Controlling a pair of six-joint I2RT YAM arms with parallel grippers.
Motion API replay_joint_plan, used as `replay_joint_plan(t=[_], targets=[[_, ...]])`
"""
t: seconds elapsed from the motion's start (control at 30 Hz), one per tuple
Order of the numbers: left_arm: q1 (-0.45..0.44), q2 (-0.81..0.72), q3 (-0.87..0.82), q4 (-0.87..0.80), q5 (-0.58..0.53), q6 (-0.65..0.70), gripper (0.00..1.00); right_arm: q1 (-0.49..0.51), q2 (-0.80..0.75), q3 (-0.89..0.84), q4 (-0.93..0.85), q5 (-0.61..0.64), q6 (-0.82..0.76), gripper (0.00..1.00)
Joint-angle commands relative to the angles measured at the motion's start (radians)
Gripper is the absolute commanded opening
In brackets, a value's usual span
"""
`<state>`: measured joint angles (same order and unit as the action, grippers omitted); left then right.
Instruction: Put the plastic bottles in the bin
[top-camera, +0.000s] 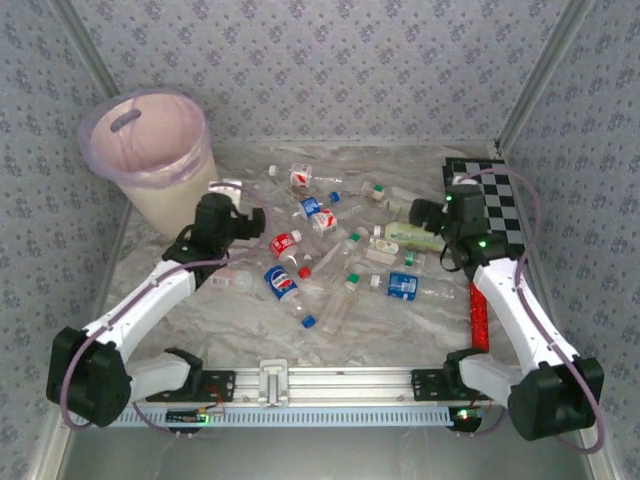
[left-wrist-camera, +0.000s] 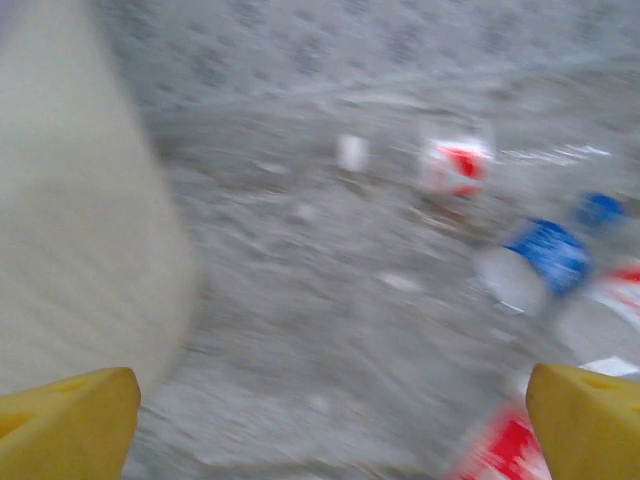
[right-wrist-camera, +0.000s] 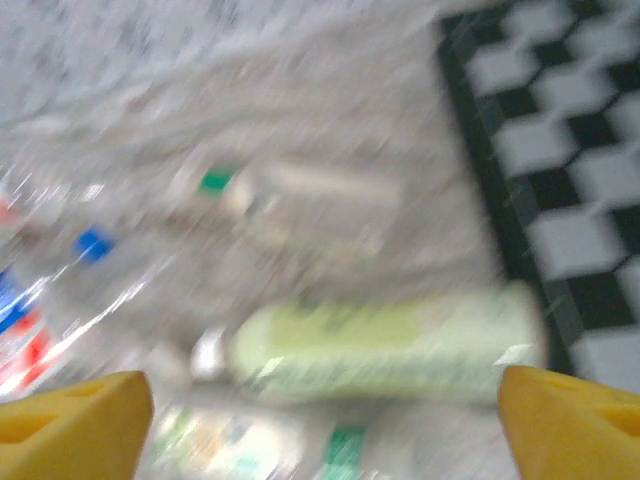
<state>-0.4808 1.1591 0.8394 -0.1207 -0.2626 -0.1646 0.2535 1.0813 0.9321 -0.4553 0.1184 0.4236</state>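
Yellow fingertips (left-wrist-camera: 65, 425) of the left end effector (left-wrist-camera: 330, 420) sit in the bottom corners of its wrist view. They are spread wide, with grey marbled worktop (left-wrist-camera: 300, 300) and part of a red-labelled bottle between them. Close to its left rises the smooth cream wall of the bin (left-wrist-camera: 80, 220). Ahead and to its right lie smeared clear bottles, among them a red-and-white-labelled bottle (left-wrist-camera: 455, 165) and a blue-labelled bottle (left-wrist-camera: 550, 255). The blur hides finer detail.

The right wrist view shows the right end effector (right-wrist-camera: 325, 420) spread too, its fingertips (right-wrist-camera: 575, 420) wide apart and pinching nothing. Just ahead of it a pale-green-labelled bottle (right-wrist-camera: 380, 350) lies on its side across the gap. Farther ahead is a green-capped bottle (right-wrist-camera: 215, 182), and ahead to the right lies the flat chequered board (right-wrist-camera: 570, 150).

The overhead view adds the bin's (top-camera: 165, 195) round rim and its translucent pink liner. The bin stands just beyond and left of the left end effector (top-camera: 255, 222). About a dozen bottles lie scattered on their sides between the two end effectors, and a glossy red cylinder (top-camera: 477, 315) lies beside the right forearm. Both white arms reach forward with their forearms angled inward. The right end effector (top-camera: 425, 212) points left, just beside the pale-green-labelled bottle (top-camera: 408, 236).
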Motion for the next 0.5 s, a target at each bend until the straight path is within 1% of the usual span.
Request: replay_joint_plan(t=[0.0,0.07,0.1,0.2,0.27,0.33,0.47], targets=[[-0.063,-0.034,0.080,-0.308,0.127,-0.149,0.99,0.157,-0.003,0.042,-0.316,-0.128,0.270,0.84],[-0.087,-0.046,0.095,-0.330,0.270,-0.184,0.99,0.260,0.004,0.031,-0.311,-0.155,0.383,0.80],[-0.093,-0.052,0.090,-0.326,0.359,-0.178,0.99,0.306,0.010,0.014,-0.299,-0.159,0.439,0.78],[-0.094,-0.073,0.054,-0.283,0.484,-0.174,0.99,0.396,0.040,-0.074,-0.199,-0.199,0.569,0.74],[-0.095,-0.085,0.036,-0.246,0.549,-0.190,0.99,0.436,0.071,-0.129,-0.096,-0.226,0.634,0.71],[-0.100,-0.094,0.028,-0.218,0.598,-0.200,0.98,0.460,0.113,-0.158,-0.014,-0.239,0.657,0.70],[-0.113,-0.097,0.044,-0.228,0.607,-0.190,0.97,0.448,0.207,-0.152,0.056,-0.264,0.654,0.68]])
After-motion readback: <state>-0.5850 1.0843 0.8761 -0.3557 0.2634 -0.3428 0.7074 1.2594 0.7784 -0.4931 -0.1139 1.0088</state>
